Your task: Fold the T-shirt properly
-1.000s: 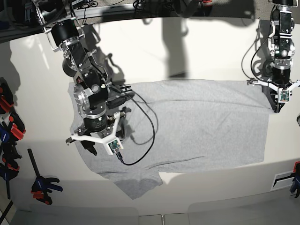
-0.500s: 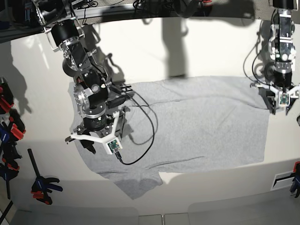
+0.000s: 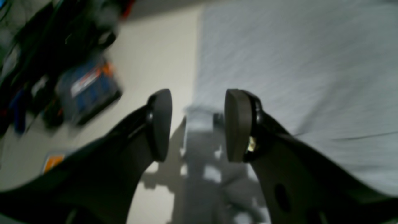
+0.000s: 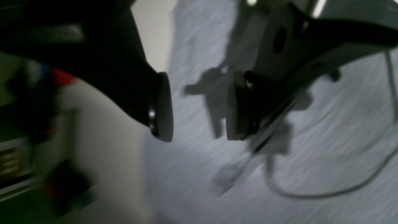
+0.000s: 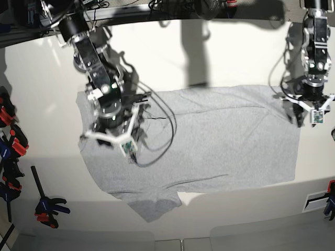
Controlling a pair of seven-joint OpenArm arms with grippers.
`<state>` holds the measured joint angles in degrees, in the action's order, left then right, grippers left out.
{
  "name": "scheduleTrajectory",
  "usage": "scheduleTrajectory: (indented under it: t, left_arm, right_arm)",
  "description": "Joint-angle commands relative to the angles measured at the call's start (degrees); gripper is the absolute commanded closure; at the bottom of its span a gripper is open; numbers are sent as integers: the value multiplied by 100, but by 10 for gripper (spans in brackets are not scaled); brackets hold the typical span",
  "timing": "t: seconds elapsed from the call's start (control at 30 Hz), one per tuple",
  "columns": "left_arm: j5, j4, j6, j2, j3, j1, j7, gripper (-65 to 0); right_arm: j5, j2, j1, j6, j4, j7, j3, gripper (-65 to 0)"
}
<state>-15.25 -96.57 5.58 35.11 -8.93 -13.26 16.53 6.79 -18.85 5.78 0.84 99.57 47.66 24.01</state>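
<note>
The grey T-shirt (image 5: 209, 141) lies on the white table (image 5: 230, 57), plain side up, its far side already folded over, with one sleeve hanging toward the near edge. The left gripper (image 3: 197, 124) hangs over the shirt's side edge with its jaws apart and nothing between them. The right gripper (image 4: 199, 105) hangs over the other side of the shirt, jaws apart too, holding nothing. To fold well, each gripper should probably come straight down on an edge, pinch only the top cloth, and both should lift together so the shirt stays flat.
</note>
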Motion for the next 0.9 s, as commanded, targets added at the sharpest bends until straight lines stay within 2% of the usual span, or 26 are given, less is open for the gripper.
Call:
scheduleTrajectory:
  t: [0.0,0.13,0.27,0.33,0.43,0.53,0.6,0.73,0.87]
  left_arm:
    - [33,-131,15,52,-44,15,-109,-256]
    - [-103,164,-293,-260,-44,9,92,-255]
    - [-326,800,-625,-568,-44,13,7,-254]
    - [-326,1040,-758,-662,-44,13,-140,-254]
    - [-328,1377,-767,-730,-44,109,-297,-254]
    - [-328,1648,-778,-730,-46,221,-151,-254]
    - [-323,1676,-778,-730,-46,195,-61,-254]
    - [-7,1676,-778,-723,-46,140,577,-254]
    - [57,1471,-754,-546,-46,-216,568,-254]
  right_arm:
    - [-85,-22,37,-59,92,-181,-96,-269]
    - [-647,-20,-428,138,92,-358,-555,-269]
    - [-1165,-17,-892,435,90,-632,-1392,-269]
    - [-1604,-15,-1110,752,52,-868,-1814,-269]
    - [-1952,81,-1187,1287,-439,-1270,-2234,-265]
    - [-1875,284,-979,1714,-1226,-1300,-2387,-265]
    - [-1749,343,-848,1812,-1714,-1311,-2389,-265]
    - [-1255,260,-782,1766,-2131,-1309,-2437,-265]
    - [-1189,-20,-785,1711,-2124,-1104,-2583,-265]
